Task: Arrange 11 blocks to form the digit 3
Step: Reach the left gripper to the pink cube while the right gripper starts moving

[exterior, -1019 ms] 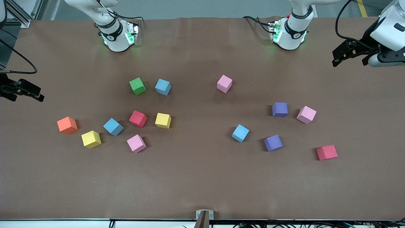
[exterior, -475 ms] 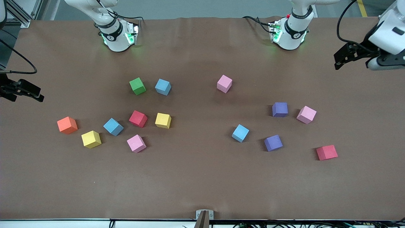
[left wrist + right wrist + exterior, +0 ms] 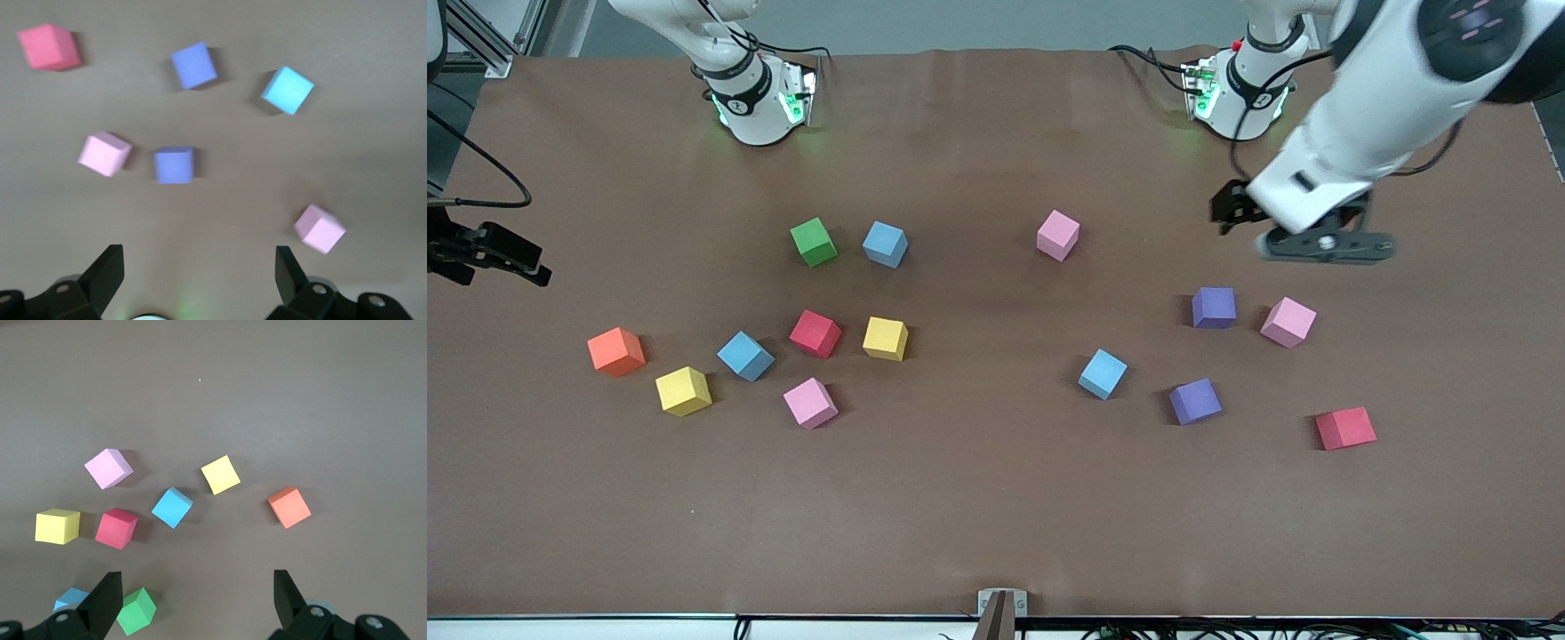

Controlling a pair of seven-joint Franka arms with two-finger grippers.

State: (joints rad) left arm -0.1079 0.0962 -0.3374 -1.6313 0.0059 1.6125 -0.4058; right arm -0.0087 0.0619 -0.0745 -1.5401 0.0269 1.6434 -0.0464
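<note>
Below the left gripper [image 3: 199,280], open jaws frame a purple block [image 3: 174,165].

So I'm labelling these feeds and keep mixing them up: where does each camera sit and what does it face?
Front view: high across the table, facing both arm bases; left claw open above bare table, right claw waiting at the edge.
Left wrist view: on that arm, looking down past its fingertips.
Right wrist view: likewise, fingertips in frame.
Shared: the red block shows in front and left wrist views.
</note>
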